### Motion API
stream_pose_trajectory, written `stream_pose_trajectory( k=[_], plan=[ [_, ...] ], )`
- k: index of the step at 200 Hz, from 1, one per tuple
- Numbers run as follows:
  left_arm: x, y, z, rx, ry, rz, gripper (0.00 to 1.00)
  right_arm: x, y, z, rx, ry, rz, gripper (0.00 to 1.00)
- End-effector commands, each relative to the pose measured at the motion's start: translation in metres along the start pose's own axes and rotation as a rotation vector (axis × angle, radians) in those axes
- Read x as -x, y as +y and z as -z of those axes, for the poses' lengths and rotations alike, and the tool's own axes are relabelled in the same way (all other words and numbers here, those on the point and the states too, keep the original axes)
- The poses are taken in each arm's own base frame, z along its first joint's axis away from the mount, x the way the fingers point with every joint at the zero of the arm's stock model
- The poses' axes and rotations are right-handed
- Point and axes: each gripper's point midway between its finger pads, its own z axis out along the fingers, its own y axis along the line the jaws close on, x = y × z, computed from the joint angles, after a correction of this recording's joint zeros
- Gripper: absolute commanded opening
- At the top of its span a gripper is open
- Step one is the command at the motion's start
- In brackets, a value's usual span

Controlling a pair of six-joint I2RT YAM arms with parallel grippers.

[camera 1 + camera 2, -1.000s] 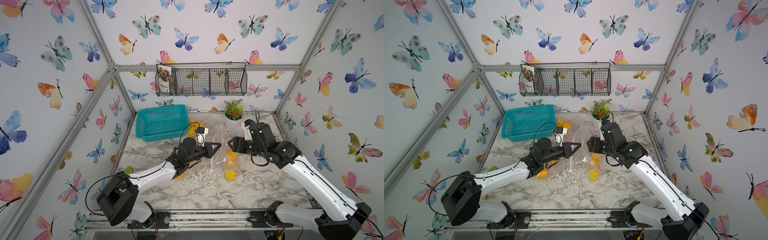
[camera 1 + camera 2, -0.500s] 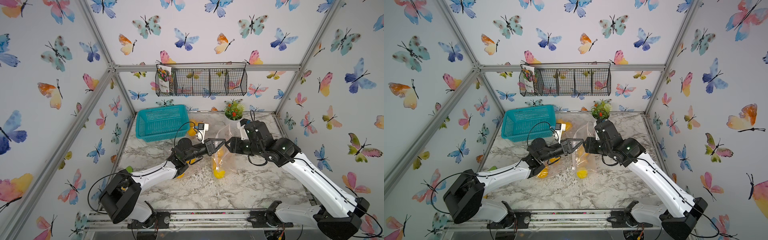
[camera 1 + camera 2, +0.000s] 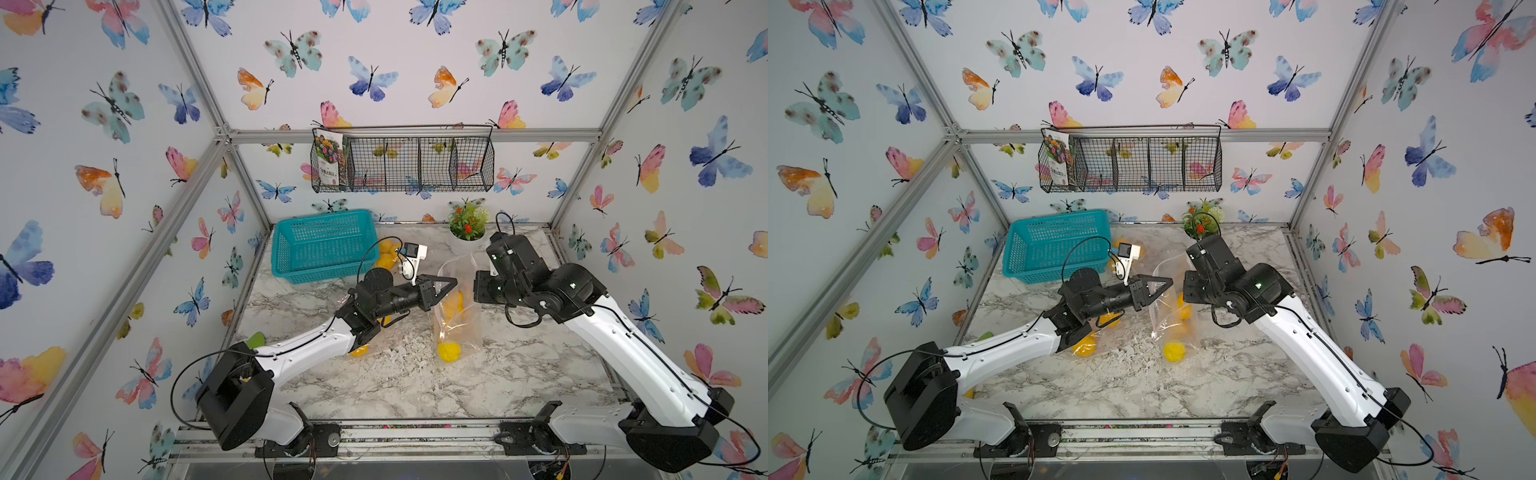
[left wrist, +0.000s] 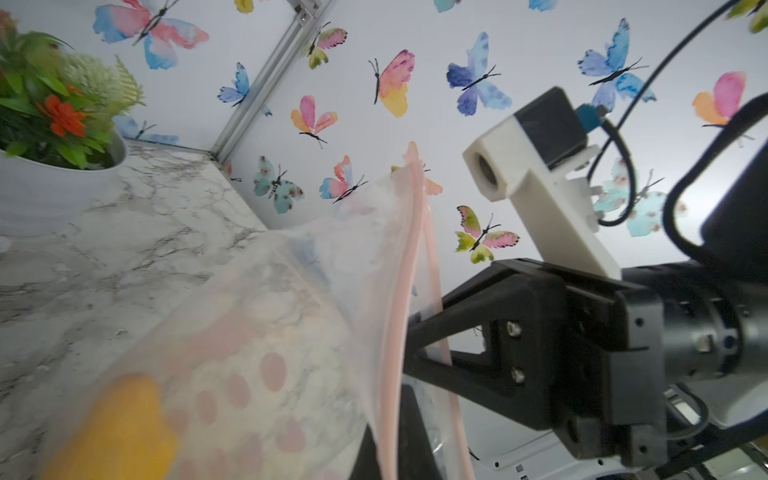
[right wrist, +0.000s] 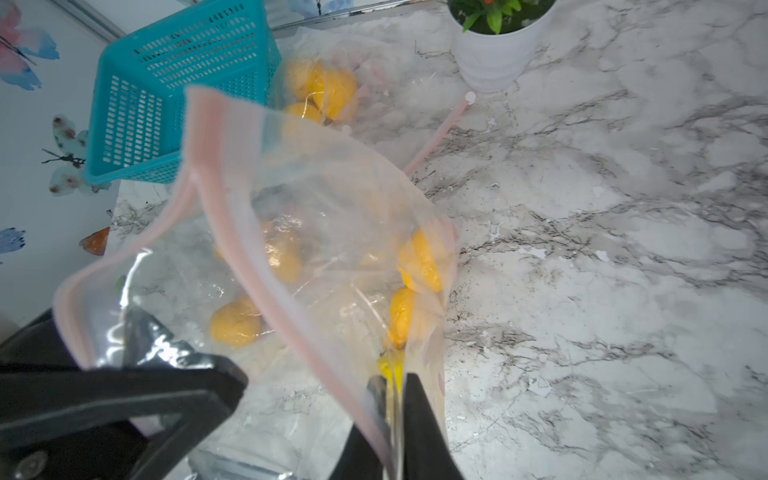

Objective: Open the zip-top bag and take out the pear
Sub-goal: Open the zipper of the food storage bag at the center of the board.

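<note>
- Two arms over the table [image 3: 519, 374] – left arm [image 3: 307, 349], right arm [image 3: 623, 345].
- Three clear bags. The nearest bag [image 3: 1100, 332] lies flat under the left arm and holds two yellow fruits.
- One zip-top bag [image 3: 457, 316] is held up between both jaws. The left jaws are clenched on one side of the rim and the right jaws pinch the opposite edge.
- About three pears [image 5: 419, 259] sit low inside it, one just past the right jaws' tips.
- The third bag [image 5: 324, 87] lies beside one teal basket [image 3: 324, 245].
- Farther back: one potted plant [image 3: 467, 232] and one wire rack [image 3: 403, 164].

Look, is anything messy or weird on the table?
Somewhat. Spare bags of yellow fruit lie loose: one beside the basket, one below the left arm. The tabletop looks chipped, with white flecks. The held bag hasn't spilled.
</note>
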Motion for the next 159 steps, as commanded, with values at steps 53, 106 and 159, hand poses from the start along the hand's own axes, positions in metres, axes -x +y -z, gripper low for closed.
stream_pose_trajectory(
  k=[53, 106, 159],
  plan=[
    [-0.025, 0.084, 0.022, 0.481, 0.191, -0.219, 0.00, 0.014, -0.035, 0.032, -0.207, -0.009, 0.156, 0.02],
    [-0.070, 0.123, 0.067, 0.620, 0.249, -0.178, 0.27, -0.028, 0.031, -0.053, 0.082, 0.158, 0.217, 0.02],
    [-0.023, 0.078, 0.109, 0.616, 0.143, -0.242, 0.50, -0.036, 0.076, -0.074, 0.332, 0.136, 0.168, 0.02]
  ],
)
